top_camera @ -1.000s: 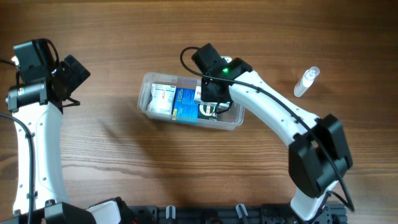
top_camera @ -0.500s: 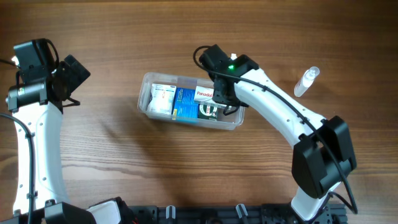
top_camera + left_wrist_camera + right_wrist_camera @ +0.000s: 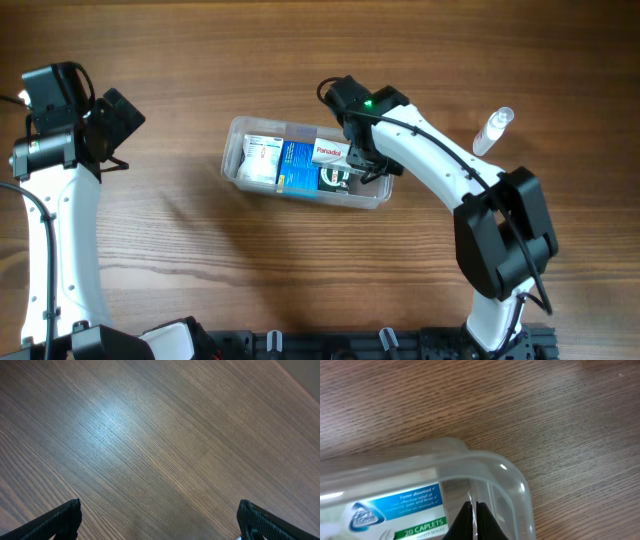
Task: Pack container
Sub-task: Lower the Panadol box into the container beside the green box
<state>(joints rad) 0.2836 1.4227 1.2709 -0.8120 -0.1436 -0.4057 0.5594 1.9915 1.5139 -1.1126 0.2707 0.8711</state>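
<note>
The clear plastic container (image 3: 236,172) lies at the table's middle. It holds a white box (image 3: 262,160), a blue box (image 3: 298,165), a red-and-white Panadol box (image 3: 330,152) and a green-and-white caplets box (image 3: 336,179). My right gripper (image 3: 363,166) is over the container's right end, beside the Panadol box. In the right wrist view its fingers (image 3: 474,516) are pressed together with nothing visible between them, just inside the container's rounded corner (image 3: 517,480), next to the caplets box (image 3: 395,510). My left gripper (image 3: 112,125) is open and empty at the far left, above bare wood (image 3: 157,527).
A small clear bottle (image 3: 493,131) lies on the wood to the right of the container, beyond my right arm. The black frame of the arm bases (image 3: 330,345) runs along the front edge.
My right gripper has moved right, off the boxes to the container's right end. The Panadol box it covered now lies uncovered in the container. The left arm has not moved.
</note>
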